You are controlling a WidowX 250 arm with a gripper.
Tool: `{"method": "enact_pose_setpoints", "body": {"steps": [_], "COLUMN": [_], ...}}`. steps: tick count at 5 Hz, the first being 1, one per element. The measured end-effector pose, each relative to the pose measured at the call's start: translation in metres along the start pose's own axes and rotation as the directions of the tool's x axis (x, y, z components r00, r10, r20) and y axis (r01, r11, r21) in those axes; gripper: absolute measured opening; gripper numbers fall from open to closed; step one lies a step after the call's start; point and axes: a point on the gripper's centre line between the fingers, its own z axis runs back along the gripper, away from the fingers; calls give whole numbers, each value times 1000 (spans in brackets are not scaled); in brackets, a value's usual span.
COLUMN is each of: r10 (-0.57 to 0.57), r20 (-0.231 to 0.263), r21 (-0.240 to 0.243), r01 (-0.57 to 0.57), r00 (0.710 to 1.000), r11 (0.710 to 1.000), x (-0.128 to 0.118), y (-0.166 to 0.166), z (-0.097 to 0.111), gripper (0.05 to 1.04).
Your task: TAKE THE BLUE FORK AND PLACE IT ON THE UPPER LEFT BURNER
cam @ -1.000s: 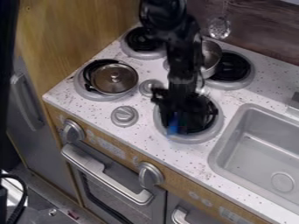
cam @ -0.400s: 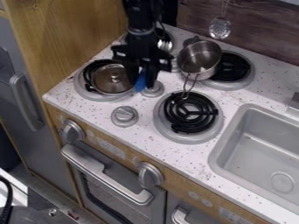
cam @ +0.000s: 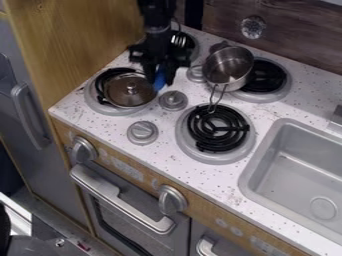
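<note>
At the upper left of the stove hangs my gripper (cam: 159, 79), shut on the blue fork (cam: 160, 81). The fork's blue handle shows between the fingers, and its silver tines stick up just right of the arm. The fork is held above the counter, between the lidded pan and the upper left burner (cam: 193, 50). That burner lies at the back, partly hidden behind the arm and the tines.
A lid (cam: 130, 90) covers the lower left burner. A metal pot (cam: 228, 67) stands beside the upper right burner (cam: 264, 76). The lower right burner (cam: 217, 129) has a black coil. The sink (cam: 297, 172) is at the right; knobs (cam: 174, 100) rise from the stove top.
From the lower right burner, my gripper has moved up and left with the blue fork. Over the last half second it has shifted slightly further toward the back.
</note>
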Motion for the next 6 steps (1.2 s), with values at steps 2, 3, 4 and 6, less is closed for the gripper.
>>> {"method": "enact_pose_setpoints", "body": {"steps": [2, 3, 4, 6], "r10": [-41, -49, -42, 1], "r20": [46, 63, 53, 18], "r21": [29, 40, 57, 45], "r01": [40, 47, 39, -1], "r00": [998, 997, 998, 1000], "r11": [999, 998, 998, 999], "x": [64, 82, 87, 80], "y": [0, 1, 12, 20], "z": [-16, -20, -25, -30], "gripper": [424, 424, 424, 782]}}
